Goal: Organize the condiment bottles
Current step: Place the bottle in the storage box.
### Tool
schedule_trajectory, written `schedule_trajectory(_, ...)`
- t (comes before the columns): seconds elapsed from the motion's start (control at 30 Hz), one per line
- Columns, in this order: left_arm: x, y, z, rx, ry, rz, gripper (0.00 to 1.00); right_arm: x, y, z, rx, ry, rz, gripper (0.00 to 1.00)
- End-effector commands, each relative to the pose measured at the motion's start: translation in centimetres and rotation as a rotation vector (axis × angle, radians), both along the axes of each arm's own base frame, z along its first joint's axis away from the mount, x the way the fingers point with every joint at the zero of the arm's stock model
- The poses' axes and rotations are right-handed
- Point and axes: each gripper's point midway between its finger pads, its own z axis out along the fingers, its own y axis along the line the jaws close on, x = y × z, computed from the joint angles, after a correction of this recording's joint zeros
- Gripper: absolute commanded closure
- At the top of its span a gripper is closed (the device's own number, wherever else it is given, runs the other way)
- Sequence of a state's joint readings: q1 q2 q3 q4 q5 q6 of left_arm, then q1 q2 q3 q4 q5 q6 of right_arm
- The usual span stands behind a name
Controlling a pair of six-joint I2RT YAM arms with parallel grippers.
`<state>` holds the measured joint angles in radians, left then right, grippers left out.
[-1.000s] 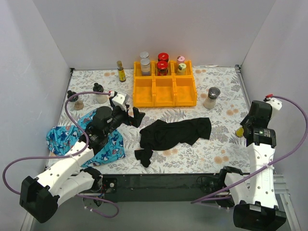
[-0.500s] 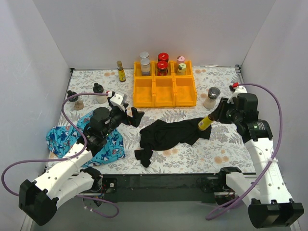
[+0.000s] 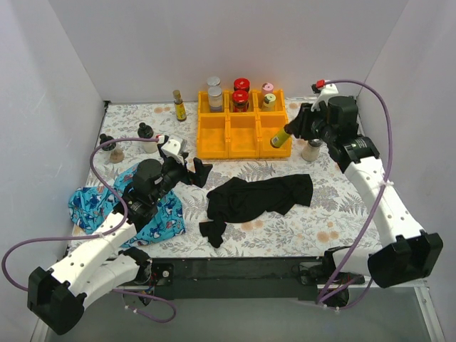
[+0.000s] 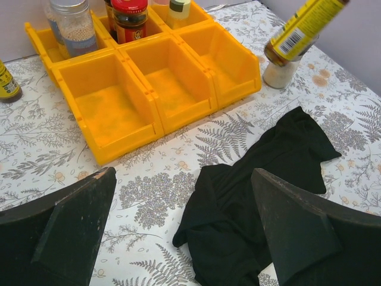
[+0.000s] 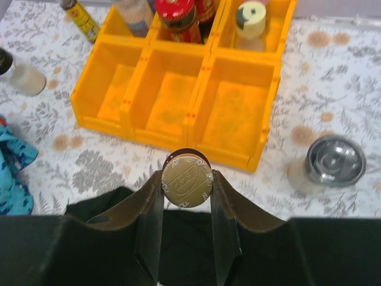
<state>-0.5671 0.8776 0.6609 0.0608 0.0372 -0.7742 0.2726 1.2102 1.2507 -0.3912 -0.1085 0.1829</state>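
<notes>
My right gripper (image 3: pixel 293 129) is shut on a slim amber yellow-capped bottle (image 3: pixel 281 136), held tilted in the air over the front right compartment of the orange tray (image 3: pixel 228 152). In the right wrist view its cap (image 5: pixel 187 180) sits pinched between the fingers. The back compartments hold silver-lidded jars (image 3: pixel 214 92), red-lidded jars (image 3: pixel 241 95) and a pink-lidded jar (image 3: pixel 268 87). Loose on the table stand another amber bottle (image 3: pixel 179 106), black-capped bottles (image 3: pixel 147 136) and a silver-lidded jar (image 3: pixel 313 144). My left gripper (image 3: pixel 201 173) hovers open near the black cloth.
A crumpled black cloth (image 3: pixel 256 196) lies in front of the tray, and a blue patterned cloth (image 3: pixel 96 206) lies under my left arm. White walls close in the table on three sides. The tray's three front compartments (image 4: pixel 149 89) hold nothing.
My right arm has swung from the near right side forward and left, carrying the amber bottle up to the tray's front right corner. The left arm has hardly moved.
</notes>
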Motion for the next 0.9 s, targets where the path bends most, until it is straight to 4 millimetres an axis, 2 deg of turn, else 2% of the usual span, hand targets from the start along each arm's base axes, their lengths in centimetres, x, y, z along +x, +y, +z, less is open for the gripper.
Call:
schedule_trajectory(0.0,-0.3,0.4,1.6,-0.014,-0.052,0.011,0.02,5.9,0.2,6.9,-0.009,-0.296,-0.041,0.99)
schedule_trajectory(0.07,-0.4,0.4,1.6,-0.015,-0.054,0.006,0.02,7.2,0.4,7.4,-0.014,-0.315,-0.050,0.99)
schedule_trajectory(0.2,-0.4,0.6,2.1,-0.016,-0.068,0.017,0.02,11.1,1.7,5.6,-0.037,-0.297,-0.033,0.99)
schedule_trajectory(0.4,-0.7,0.9,2.6,-0.022,-0.088,0.018,0.02,15.0,2.5,2.8,-0.102,-0.274,-0.039,0.99)
schedule_trajectory(0.47,-0.7,0.9,2.9,-0.024,-0.094,0.018,0.02,15.8,2.6,2.2,-0.108,-0.267,-0.045,0.99)
schedule_trajectory(0.6,-0.8,0.9,3.0,-0.027,-0.098,0.018,0.02,17.4,2.8,-0.9,-0.142,-0.226,-0.056,0.99)
schedule_trajectory(0.67,-0.8,1.0,3.0,-0.027,-0.098,0.018,0.02,18.1,2.8,-1.0,-0.151,-0.244,-0.064,0.99)
schedule_trajectory(0.7,-0.8,1.0,2.9,-0.025,-0.095,0.018,0.02,18.6,2.8,-1.8,-0.161,-0.234,-0.067,0.99)
schedule_trajectory(0.87,-0.7,0.9,3.0,-0.023,-0.098,0.018,0.02,19.6,3.2,-3.5,-0.164,-0.227,-0.066,0.99)
